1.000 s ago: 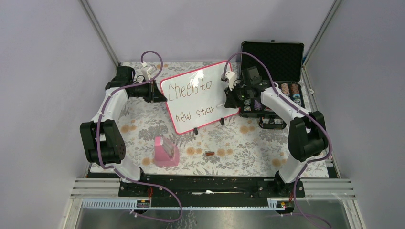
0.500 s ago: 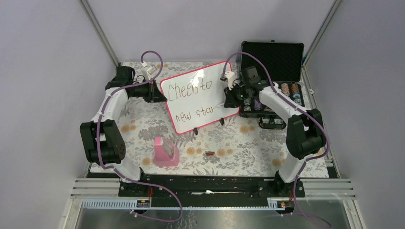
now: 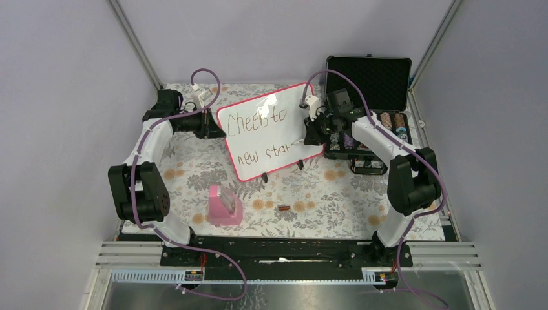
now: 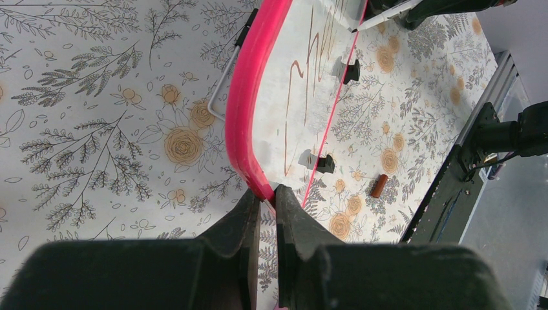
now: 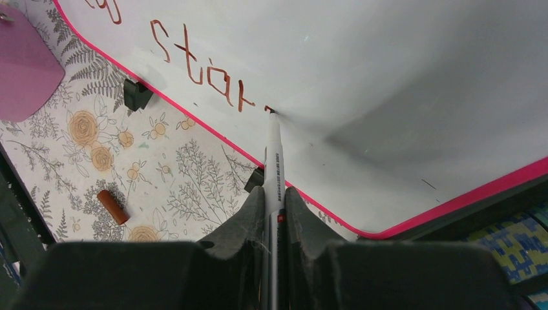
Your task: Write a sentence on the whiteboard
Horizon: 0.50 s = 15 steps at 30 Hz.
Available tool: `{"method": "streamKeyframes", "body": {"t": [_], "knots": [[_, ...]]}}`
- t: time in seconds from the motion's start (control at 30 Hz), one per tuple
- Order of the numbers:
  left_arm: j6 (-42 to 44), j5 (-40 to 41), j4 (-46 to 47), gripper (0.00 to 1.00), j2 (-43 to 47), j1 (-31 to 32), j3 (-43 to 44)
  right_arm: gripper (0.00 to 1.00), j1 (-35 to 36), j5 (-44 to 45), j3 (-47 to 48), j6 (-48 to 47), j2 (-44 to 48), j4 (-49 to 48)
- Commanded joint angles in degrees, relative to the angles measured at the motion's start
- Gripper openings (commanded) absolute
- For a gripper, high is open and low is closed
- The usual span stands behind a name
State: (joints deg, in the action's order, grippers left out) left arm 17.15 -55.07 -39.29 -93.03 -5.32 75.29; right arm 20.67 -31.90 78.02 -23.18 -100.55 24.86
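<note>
The whiteboard [image 3: 271, 132], white with a pink frame, stands tilted on the floral cloth at mid-table. Dark handwriting on it reads "Cheers to" over "new star"; this is the sentence [image 3: 257, 121]. My left gripper [image 3: 216, 126] is shut on the board's left pink edge [image 4: 249, 116], pinching it at the fingertips [image 4: 266, 197]. My right gripper [image 5: 274, 194] is shut on a white marker [image 5: 273, 161]. The marker's tip touches the board just after the "r" of "star" [image 5: 200, 71]. In the top view the right gripper [image 3: 311, 137] is at the board's lower right.
An open black case [image 3: 368, 81] with coloured chips stands right behind the right arm. A pink block [image 3: 225, 205] and a small brown cap [image 3: 283, 208] lie on the cloth in front of the board. The board's black feet [image 3: 265, 177] rest on the cloth.
The right arm's elbow has shifted slightly left and its wrist nudged a little along the board. The left arm and the board have not moved.
</note>
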Motion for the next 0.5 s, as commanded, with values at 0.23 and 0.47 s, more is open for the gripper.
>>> {"method": "streamKeyframes", "body": {"t": [0.23, 0.47], "knots": [[3.07, -0.17, 2.23, 0.00, 0.76, 1.28, 1.79, 0.00, -2.21, 3.12, 1.16, -1.29, 1.32, -0.86], [3.07, -0.34, 2.20, 0.00, 0.79, 1.30, 1.87, 0.00, -2.14, -3.67, 0.99, -1.62, 3.66, -0.23]]}}
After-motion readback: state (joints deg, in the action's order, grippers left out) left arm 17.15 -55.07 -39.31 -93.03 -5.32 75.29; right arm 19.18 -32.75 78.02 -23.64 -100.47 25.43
